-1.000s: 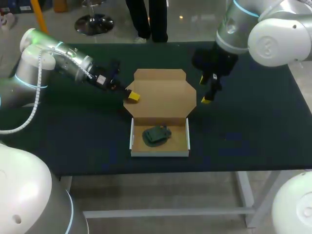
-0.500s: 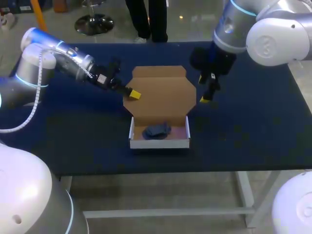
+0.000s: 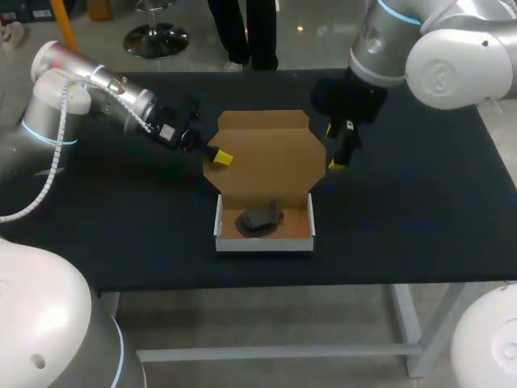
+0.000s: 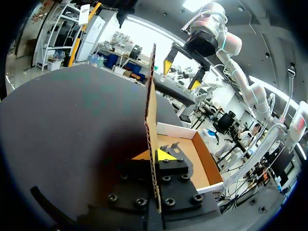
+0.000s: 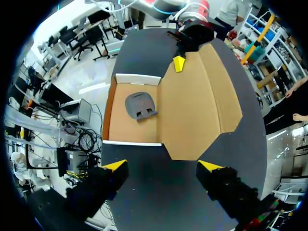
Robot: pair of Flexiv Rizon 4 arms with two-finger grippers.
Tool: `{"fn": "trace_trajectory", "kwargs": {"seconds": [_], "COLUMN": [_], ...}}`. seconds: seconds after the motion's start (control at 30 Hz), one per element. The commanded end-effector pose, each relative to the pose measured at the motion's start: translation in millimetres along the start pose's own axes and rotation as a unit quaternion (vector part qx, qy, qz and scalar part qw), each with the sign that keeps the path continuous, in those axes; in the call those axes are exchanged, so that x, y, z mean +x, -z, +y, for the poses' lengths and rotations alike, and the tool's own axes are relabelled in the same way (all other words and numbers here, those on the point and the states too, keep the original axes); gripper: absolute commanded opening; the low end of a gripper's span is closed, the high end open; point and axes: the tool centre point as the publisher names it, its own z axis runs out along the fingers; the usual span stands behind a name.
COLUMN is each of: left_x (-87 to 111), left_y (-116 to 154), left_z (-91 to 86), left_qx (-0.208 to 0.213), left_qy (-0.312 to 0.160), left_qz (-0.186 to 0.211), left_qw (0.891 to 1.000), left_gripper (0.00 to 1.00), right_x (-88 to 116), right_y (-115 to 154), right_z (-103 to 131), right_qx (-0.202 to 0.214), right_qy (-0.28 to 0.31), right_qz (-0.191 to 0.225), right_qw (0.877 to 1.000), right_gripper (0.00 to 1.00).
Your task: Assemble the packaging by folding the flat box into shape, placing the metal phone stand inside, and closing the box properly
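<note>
- Two fingers of the left tool [image 4: 155, 155] were closed on the left edge of the lid [image 3: 271, 153]. The left wrist view caught the cardboard edge-on, with one yellow tip against each face.
- The right tool [image 5: 162, 166] was open, its yellow tips wide apart with nothing between them. It hung just beside the lid's right edge, and I could not tell whether it touched the cardboard.
- The lid, plain brown cardboard with angled corners, stood raised off the bench [image 3: 420, 210], rising from the far wall of the box [image 3: 265, 245].
- The box sat near the middle of the dark bench, white on the outside and brown inside, with its near wall and both side walls upright.
- The metal phone stand [image 3: 260, 218], a small dark piece, lay on the floor of the box, roughly midway between the side walls and uncovered.
- The left arm [image 3: 105, 93] came in from the left side and the right arm [image 3: 388, 48] from the far right corner, both over the bench.
</note>
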Motion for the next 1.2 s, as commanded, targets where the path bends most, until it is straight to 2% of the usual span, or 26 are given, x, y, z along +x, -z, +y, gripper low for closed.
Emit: {"fn": "trace_trajectory", "kwargs": {"seconds": [0.03, 0.5, 0.93, 1.07, 1.2], "left_x": [13.0, 27.0, 37.9, 39.7, 40.2], "left_y": [-1, -1, 0, 2, 1], "left_z": [-2.3, -4.3, -6.8, -6.1, -5.7], "left_qx": [-0.005, -0.004, 0.002, -0.001, -0.002], "left_qy": [-0.014, -0.087, -0.128, -0.130, -0.130], "left_qz": [-0.024, -0.076, -0.112, -0.133, -0.134], "left_qw": [1.000, 0.993, 0.985, 0.983, 0.982], "left_gripper": [0.00, 0.00, 0.00, 0.00, 0.00], "right_x": [2, 6, 7, 7, 7], "right_y": [3, 12, 19, 22, 24], "right_z": [1, 4, 5, 7, 9], "right_qx": [0.001, 0.000, -0.002, -0.002, 0.000], "right_qy": [0.001, 0.007, 0.012, 0.014, 0.018], "right_qz": [0.000, -0.009, -0.017, -0.017, -0.020], "right_qw": [1.000, 1.000, 1.000, 1.000, 1.000], "right_gripper": [1.00, 1.00, 1.00, 1.00, 1.00]}}
